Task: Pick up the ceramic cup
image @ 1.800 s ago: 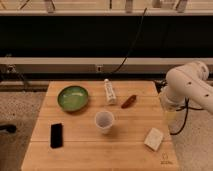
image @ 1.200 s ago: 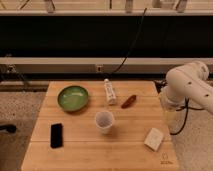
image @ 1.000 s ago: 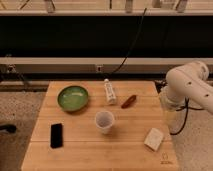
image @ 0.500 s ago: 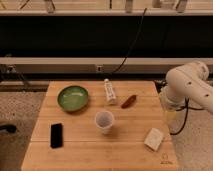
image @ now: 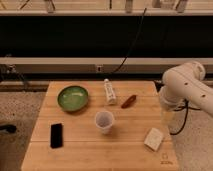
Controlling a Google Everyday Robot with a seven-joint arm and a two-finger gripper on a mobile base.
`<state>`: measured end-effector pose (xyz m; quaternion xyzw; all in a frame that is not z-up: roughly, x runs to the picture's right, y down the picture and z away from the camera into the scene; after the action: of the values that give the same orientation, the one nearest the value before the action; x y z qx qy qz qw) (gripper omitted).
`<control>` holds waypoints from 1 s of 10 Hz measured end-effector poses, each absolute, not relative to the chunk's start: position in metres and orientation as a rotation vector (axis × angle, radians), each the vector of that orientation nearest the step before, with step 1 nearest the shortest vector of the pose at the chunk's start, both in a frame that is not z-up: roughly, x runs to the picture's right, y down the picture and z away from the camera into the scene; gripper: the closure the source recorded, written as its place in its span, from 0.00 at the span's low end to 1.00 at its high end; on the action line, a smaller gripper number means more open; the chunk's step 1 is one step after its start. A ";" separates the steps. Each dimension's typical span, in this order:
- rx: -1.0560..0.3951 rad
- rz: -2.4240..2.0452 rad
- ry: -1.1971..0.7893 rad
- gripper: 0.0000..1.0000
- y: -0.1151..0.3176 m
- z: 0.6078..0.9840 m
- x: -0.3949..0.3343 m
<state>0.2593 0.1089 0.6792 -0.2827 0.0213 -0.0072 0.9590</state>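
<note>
The ceramic cup is small, white and handleless. It stands upright near the middle of the wooden table. My white arm hangs over the table's right edge. The gripper shows below it as a pale shape at the right edge, well to the right of the cup and apart from it. It holds nothing that I can see.
A green bowl sits at the back left. A white tube-shaped bottle and a reddish-brown object lie behind the cup. A black phone lies front left. A pale block lies front right. A black cable hangs behind the table.
</note>
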 end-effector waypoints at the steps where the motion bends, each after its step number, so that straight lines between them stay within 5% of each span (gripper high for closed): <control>1: -0.573 -0.048 0.041 0.20 0.108 0.678 0.240; 10: -0.582 -0.274 0.023 0.20 0.122 0.674 0.169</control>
<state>0.1687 0.1225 0.6743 -0.2860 0.0112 -0.1344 0.9487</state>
